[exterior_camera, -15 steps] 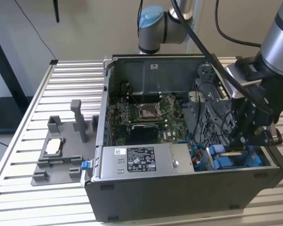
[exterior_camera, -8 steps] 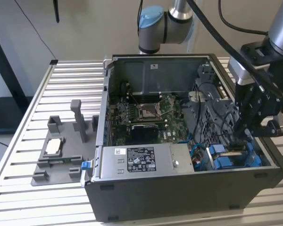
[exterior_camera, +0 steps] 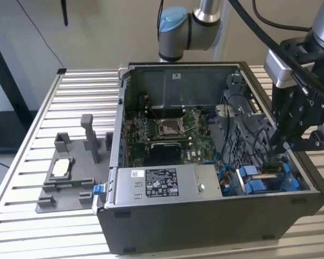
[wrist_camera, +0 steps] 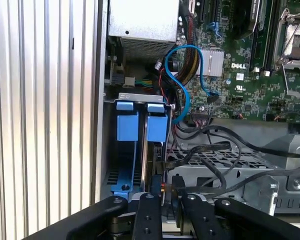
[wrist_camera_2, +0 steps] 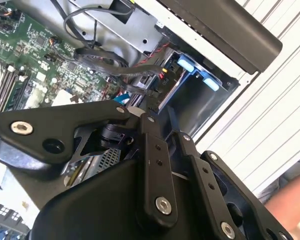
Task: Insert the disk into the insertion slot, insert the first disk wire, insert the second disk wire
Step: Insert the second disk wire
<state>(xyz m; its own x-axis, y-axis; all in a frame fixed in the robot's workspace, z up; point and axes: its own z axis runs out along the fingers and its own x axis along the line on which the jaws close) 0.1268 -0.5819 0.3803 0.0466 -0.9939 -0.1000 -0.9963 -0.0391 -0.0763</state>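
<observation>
The hand [exterior_camera: 285, 144] is lowered into the corner of the case [exterior_camera: 205, 226] on the exterior view's right, directly over the slot [wrist_camera: 121, 96]. The disk [wrist_camera: 149, 150] stands on edge in the slot between the blue tabs [wrist_camera: 127, 125] (its frame matches them). The hand's fingers [wrist_camera: 149, 212] are nearly closed on a black wire [wrist_camera: 190, 155] at the disk's end. The case rests on the slatted tabletop [exterior_camera: 43, 226].

Slatted metal table [exterior_camera: 38, 129] carries black computer case [exterior_camera: 205, 226], grey fixture [exterior_camera: 70, 178].
</observation>
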